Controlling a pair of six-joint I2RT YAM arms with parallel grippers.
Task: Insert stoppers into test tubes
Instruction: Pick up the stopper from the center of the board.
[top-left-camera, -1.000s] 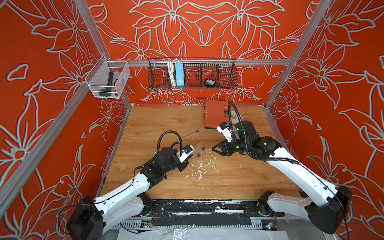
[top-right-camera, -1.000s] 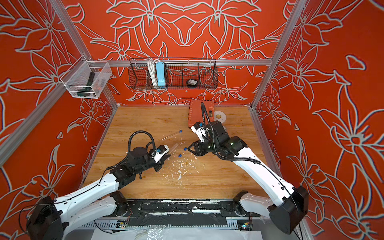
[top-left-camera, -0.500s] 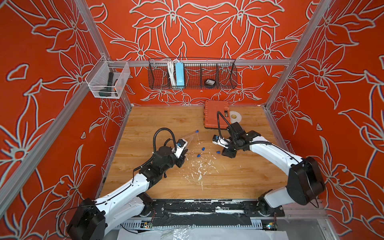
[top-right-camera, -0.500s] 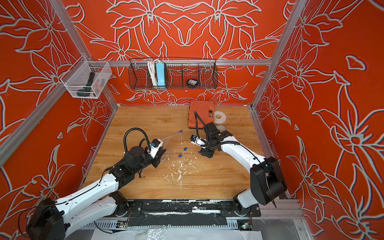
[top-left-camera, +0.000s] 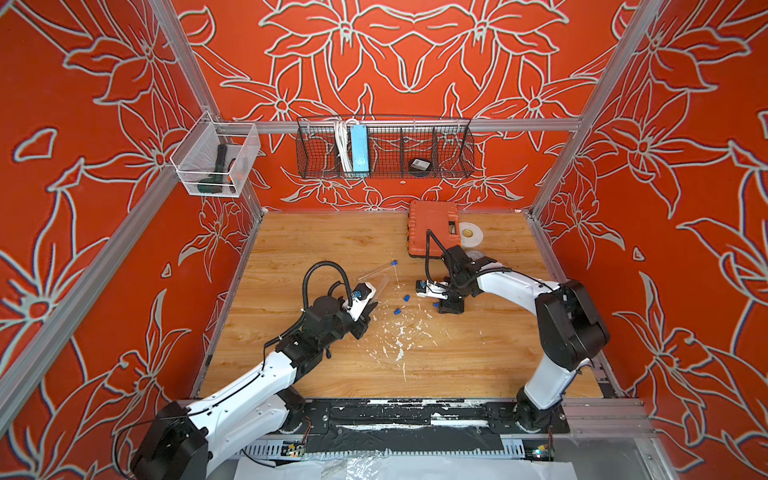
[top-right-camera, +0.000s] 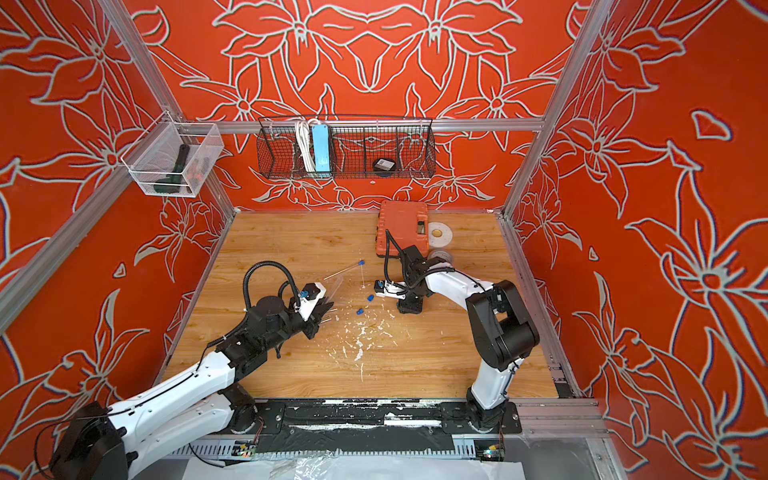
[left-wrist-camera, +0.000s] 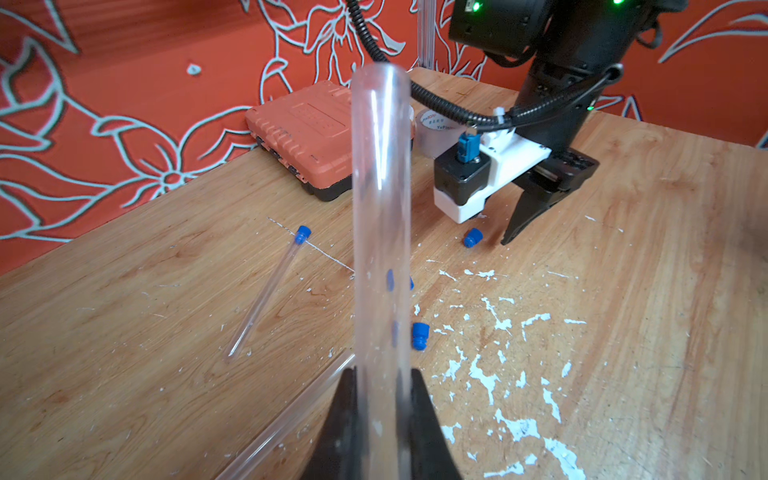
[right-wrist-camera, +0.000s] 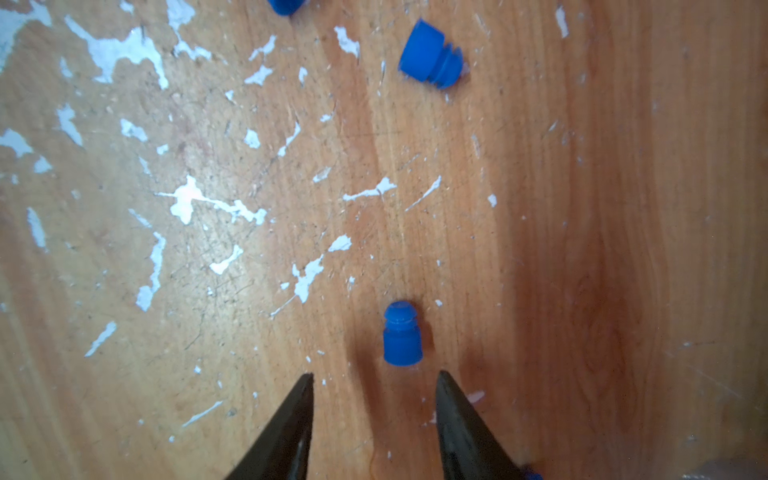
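Observation:
My left gripper (left-wrist-camera: 382, 374) is shut on a clear test tube (left-wrist-camera: 380, 208) that points up and away from it, with its mouth bare; in both top views it hovers left of centre (top-left-camera: 368, 309). A second tube (left-wrist-camera: 266, 295) lies on the table with a blue stopper (left-wrist-camera: 302, 235) in its end. Another bare tube (left-wrist-camera: 286, 415) lies beside the left fingers. My right gripper (right-wrist-camera: 374, 376) stands open just above the wood. A loose blue stopper (right-wrist-camera: 402, 334) lies just beyond its fingertips. Two more loose stoppers (top-left-camera: 406, 297) (top-left-camera: 397, 311) lie between the arms.
White paint flecks (top-left-camera: 399, 336) cover the wooden table's middle. An orange case (top-left-camera: 432, 228) and clear tape rolls (top-left-camera: 470, 235) sit at the back right, close behind the right arm. A wire basket (top-left-camera: 384, 147) hangs on the back wall. Red walls close in three sides.
The right arm has folded at the elbow and its gripper has come down to the table by a stopper, jaws slightly narrower. The left gripper shifted slightly, still holding its tube.

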